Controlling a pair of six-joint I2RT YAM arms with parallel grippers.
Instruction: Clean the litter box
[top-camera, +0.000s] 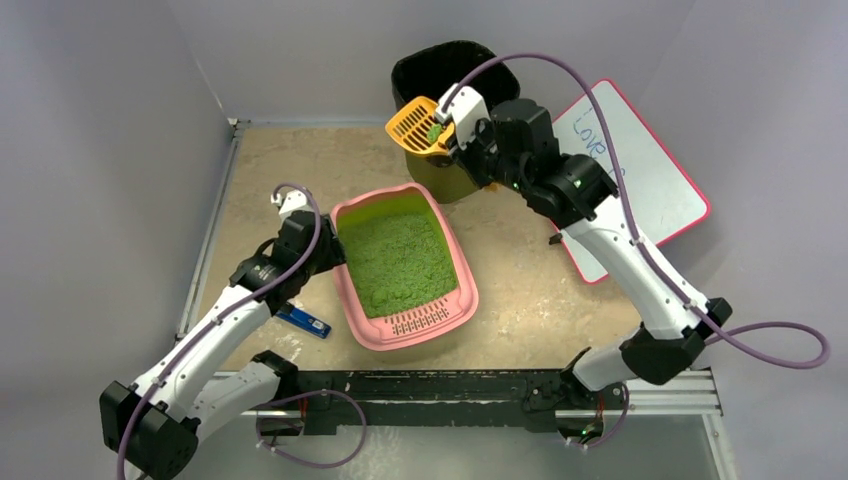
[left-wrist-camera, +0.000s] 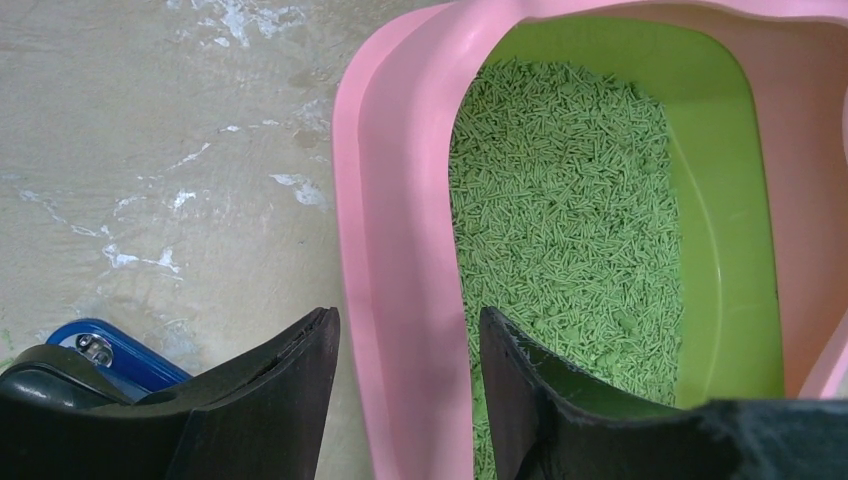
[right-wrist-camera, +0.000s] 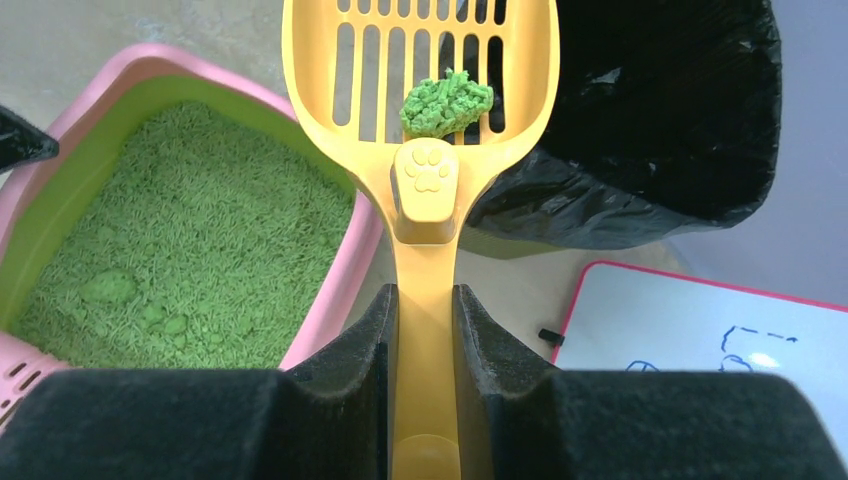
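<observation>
Pink plastic litter box (top-camera: 420, 325), mid-table: stiff rim, prob. heavy w/ litter, so hold the side wall. Left gripper (left-wrist-camera: 405, 325) half-open astride that rim; right gripper (right-wrist-camera: 425, 300) clamped on scoop (right-wrist-camera: 425, 190) handle.

Smooth plastic forms litter box (left-wrist-camera: 400, 250) and scoop (right-wrist-camera: 425, 280); litter (left-wrist-camera: 560, 220) looks rough.

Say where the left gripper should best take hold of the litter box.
Probably the left long rim of the litter box, from above, one finger outside and one inside: it is a narrow raised wall, and the open left gripper straddles it.
</observation>
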